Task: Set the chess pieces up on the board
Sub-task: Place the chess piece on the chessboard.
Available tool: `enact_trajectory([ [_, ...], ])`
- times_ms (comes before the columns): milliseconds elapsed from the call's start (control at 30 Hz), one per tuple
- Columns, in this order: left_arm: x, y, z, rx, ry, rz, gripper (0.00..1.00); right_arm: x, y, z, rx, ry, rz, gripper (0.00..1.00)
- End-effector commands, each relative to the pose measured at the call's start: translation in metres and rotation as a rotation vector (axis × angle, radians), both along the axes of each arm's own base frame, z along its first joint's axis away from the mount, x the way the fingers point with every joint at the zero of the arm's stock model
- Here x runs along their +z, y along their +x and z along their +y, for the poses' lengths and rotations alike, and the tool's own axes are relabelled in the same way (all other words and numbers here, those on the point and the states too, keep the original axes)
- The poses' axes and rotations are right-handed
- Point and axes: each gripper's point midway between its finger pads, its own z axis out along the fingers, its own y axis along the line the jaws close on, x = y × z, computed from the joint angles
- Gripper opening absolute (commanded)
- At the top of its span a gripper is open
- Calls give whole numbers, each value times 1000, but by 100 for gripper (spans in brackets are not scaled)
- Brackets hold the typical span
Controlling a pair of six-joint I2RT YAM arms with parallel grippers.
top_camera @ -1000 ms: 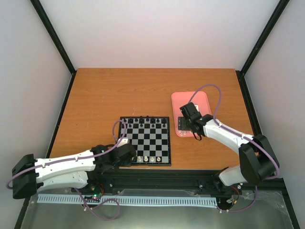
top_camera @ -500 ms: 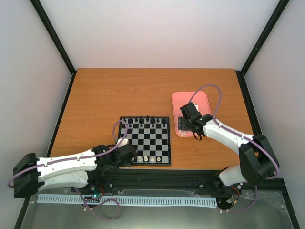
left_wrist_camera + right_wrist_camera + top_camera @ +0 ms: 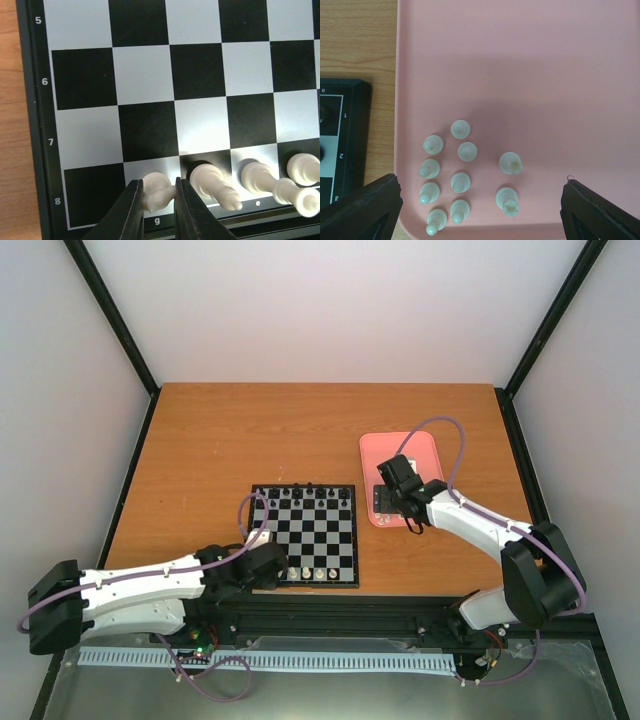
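Note:
The board (image 3: 312, 524) lies mid-table, with black figures along its far row and a few cream-white chess pieces (image 3: 320, 572) on its near row. In the left wrist view my left gripper (image 3: 159, 194) is shut on a white knight (image 3: 156, 189) that stands on the g square of the board's (image 3: 145, 75) edge row. A bishop (image 3: 212, 184) and other white pieces (image 3: 260, 177) stand beside it. My right gripper (image 3: 481, 184) hangs open over the pink tray (image 3: 545, 75), above several white pawns (image 3: 460, 182) and two rooks (image 3: 510, 163).
The pink tray (image 3: 424, 444) sits right of the board, under the right arm's gripper (image 3: 398, 490). The board's corner (image 3: 342, 135) shows at the left of the right wrist view. Bare wooden table (image 3: 250, 430) stretches behind the board to the back wall.
The left gripper has stayed at the board's near edge, still shut on the knight. The right arm has not moved.

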Motion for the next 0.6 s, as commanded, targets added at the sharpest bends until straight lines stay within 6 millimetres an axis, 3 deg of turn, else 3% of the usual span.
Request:
enact_trajectory([
  [0,-1,1,-9,-6,-25,-10,1,4,2,0,-2,-13,-20,100],
  [567,4,-4,7,9,4,-1,1,1,1,1,1,-16,-11,100],
])
